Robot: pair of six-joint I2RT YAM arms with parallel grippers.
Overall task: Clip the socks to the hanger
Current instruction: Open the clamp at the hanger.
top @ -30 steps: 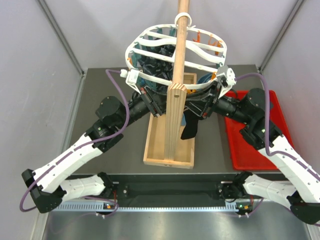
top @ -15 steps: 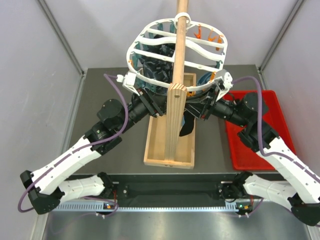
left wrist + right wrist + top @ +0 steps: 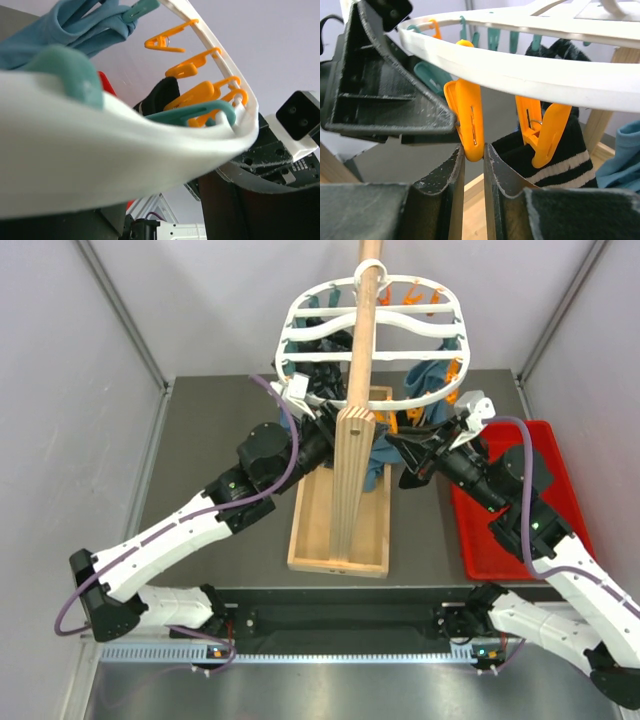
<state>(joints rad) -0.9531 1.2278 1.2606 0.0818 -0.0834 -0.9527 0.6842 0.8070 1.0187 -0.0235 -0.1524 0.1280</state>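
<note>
The white oval hanger hangs on the wooden pole, with orange and teal clothespins round its rim. My left gripper is at its left rim. In the left wrist view the rim fills the space between my dark fingers, but the gripper is about half open. My right gripper is under the right rim, and its jaws are closed on the tip of an orange clothespin. Beside it another orange pin holds a black sock with white stripes, which also shows in the left wrist view.
The wooden pole stands in a wooden tray-like base in the middle of the table. Blue-teal cloths hang from the hanger. A red tray lies at the right, under my right arm. Grey walls close in on both sides.
The hanger has swung up and to the right and now sits more level. Both grippers moved with it, and the left arm has stretched further forward. The hanging black sock still shows below the rim.
</note>
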